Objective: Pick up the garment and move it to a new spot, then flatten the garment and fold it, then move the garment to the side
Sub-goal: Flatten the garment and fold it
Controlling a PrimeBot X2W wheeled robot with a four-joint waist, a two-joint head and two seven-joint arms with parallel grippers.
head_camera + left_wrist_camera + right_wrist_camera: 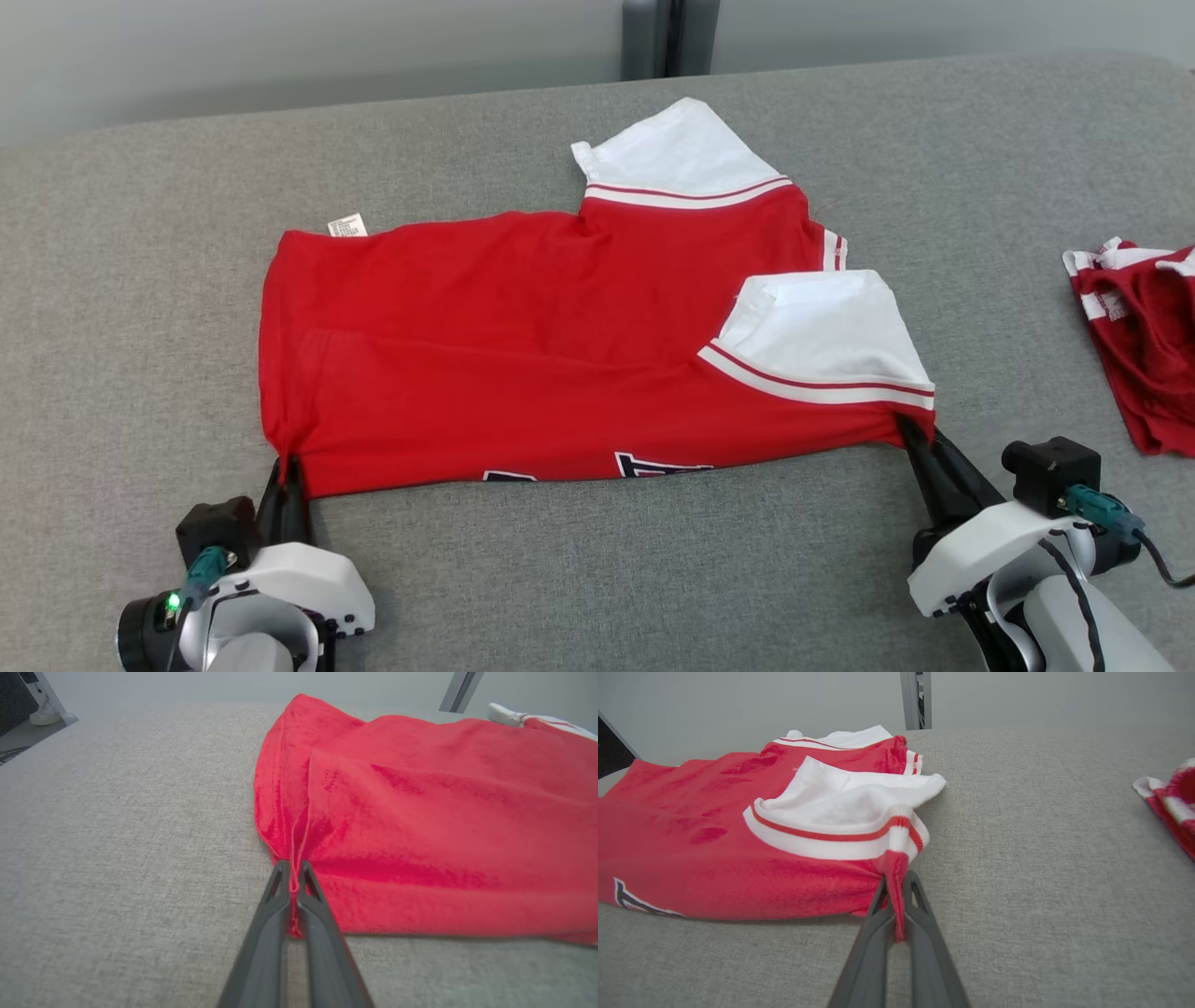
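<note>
Stretching left to right across the grey fabric surface (pixel 140 280), the red knit jersey with white sleeves (pixel 523 345) lies just beyond me. My left claw (pixel 289 476) pinches its near-left hem corner and my right claw (pixel 907 431) pinches its near-right corner.

Nothing legible. On the red jersey (pixel 523 355), black white-edged lettering (pixel 653 465) runs along the near edge (only fragments, the rest folded under); its small white tag (pixel 346 226) bears print too small to read.
</note>
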